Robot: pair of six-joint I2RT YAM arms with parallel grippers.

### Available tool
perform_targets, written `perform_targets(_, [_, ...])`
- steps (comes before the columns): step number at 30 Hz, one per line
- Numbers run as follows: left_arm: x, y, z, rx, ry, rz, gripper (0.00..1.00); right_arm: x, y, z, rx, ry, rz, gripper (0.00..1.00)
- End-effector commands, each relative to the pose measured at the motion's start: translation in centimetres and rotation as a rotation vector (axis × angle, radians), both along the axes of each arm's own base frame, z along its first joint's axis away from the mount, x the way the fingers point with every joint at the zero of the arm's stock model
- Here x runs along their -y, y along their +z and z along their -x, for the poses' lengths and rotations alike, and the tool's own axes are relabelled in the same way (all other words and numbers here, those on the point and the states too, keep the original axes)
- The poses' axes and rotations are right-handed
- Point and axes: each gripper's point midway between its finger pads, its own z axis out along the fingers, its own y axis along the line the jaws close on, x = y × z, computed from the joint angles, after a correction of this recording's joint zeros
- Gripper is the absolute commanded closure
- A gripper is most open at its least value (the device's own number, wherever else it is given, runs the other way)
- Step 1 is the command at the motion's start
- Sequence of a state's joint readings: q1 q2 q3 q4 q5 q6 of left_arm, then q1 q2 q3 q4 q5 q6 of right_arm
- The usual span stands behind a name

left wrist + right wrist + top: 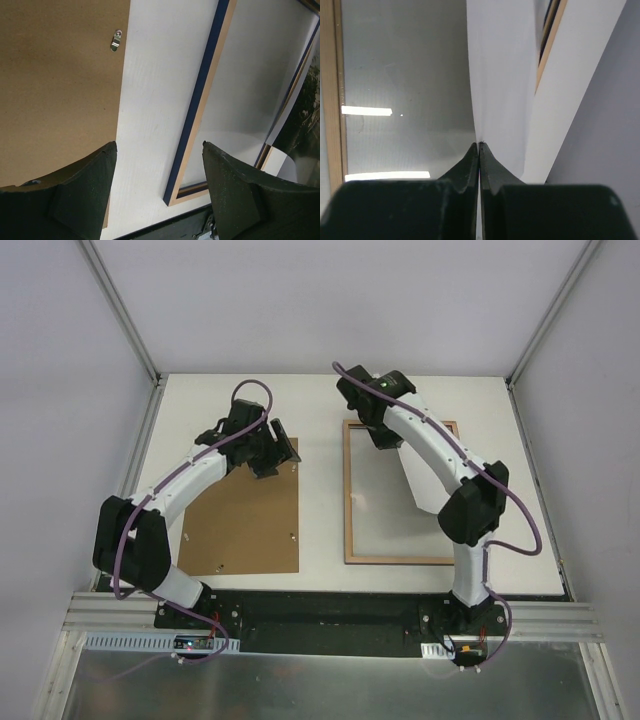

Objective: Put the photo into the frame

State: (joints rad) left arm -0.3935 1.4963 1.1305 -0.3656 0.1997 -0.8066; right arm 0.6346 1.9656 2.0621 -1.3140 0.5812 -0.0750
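The frame (347, 490) lies flat on the table right of centre, light wood back up, with its clear pane inside. My right gripper (383, 435) is over the frame's far end, shut on one edge of the photo (428, 490). The photo hangs curved over the pane and shows its white back, with its dark printed side visible in the left wrist view. In the right wrist view the fingers (479, 145) pinch the white sheet (495, 75) above the pane, with the frame's wood rail (330, 100) at the left. My left gripper (268, 462) is open and empty (160, 145) beside the frame's navy-edged rail (197, 110).
A plain brown backing board (245, 520) lies on the left of the table, with a small metal clip (115, 41) near its edge. A strip of white table (150, 100) separates board and frame. Enclosure walls and aluminium posts ring the table.
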Motion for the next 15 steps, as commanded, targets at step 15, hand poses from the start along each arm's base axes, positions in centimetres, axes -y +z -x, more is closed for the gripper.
perform_targets(15, [-0.3, -3.0, -1.4, -0.081, 0.005, -0.015, 0.29, -5.5, -5.6, 1.8, -0.182, -0.023, -0.146, 0.61])
